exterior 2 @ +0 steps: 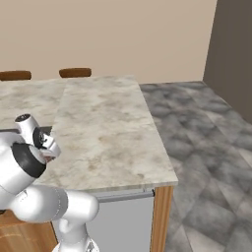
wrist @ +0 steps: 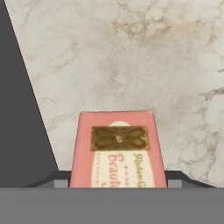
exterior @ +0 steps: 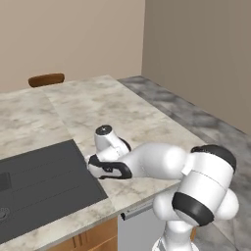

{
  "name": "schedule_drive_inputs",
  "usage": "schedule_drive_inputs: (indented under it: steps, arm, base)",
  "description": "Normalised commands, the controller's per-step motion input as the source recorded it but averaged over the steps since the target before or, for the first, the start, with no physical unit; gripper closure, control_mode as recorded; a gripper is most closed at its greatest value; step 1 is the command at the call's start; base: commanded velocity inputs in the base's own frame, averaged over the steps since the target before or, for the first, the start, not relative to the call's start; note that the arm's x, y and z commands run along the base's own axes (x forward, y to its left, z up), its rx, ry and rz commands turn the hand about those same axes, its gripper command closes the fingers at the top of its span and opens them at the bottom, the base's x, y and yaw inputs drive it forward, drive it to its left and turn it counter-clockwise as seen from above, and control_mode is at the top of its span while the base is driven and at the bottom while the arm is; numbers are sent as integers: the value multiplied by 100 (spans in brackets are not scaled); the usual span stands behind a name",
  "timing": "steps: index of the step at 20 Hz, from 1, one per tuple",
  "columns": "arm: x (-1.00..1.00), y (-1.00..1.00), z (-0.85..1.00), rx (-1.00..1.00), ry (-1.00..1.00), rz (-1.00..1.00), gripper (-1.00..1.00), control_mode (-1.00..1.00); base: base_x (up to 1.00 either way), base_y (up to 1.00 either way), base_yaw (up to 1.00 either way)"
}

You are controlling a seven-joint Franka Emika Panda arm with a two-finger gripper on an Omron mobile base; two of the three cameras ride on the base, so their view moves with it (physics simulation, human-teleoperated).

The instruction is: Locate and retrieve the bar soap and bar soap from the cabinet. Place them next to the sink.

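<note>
A salmon-pink bar soap (wrist: 117, 148) with a gold emblem and a pale printed label sits between my fingertips (wrist: 57, 178) in the hand view, and my gripper (wrist: 116, 180) is shut on it. It hangs close over the marble counter (wrist: 131, 57), right beside the dark grey sink (wrist: 17, 131). In the left base view my hand (exterior: 109, 168) points down at the counter by the sink's (exterior: 44, 181) right edge, and the arm hides the soap. The cabinet is below the counter.
The marble counter (exterior: 98, 108) stretches back and to the right of my hand. Brown chair backs (exterior: 46, 79) (exterior 2: 75, 72) stand behind its far edge. The counter's right edge (exterior 2: 157, 147) drops to a grey tiled floor (exterior 2: 206, 147).
</note>
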Motion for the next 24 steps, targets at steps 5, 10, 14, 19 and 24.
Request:
schedule_drive_inputs:
  steps: [5,10,14,19,24]
  arm:
    - [0,0,-37,0,4,-7,100,-100]
    - [3,3,-15,0,3,-6,-100,-100]
    - [0,0,0,0,0,0,-100,-100]
    - [0,0,0,0,6,-3,-100,-100]
    - [-6,-1,12,4,6,-6,-100,-100]
  base:
    - [0,0,0]
    - [0,0,0]
    - [0,0,0]
    - [0,0,0]
    - [0,0,0]
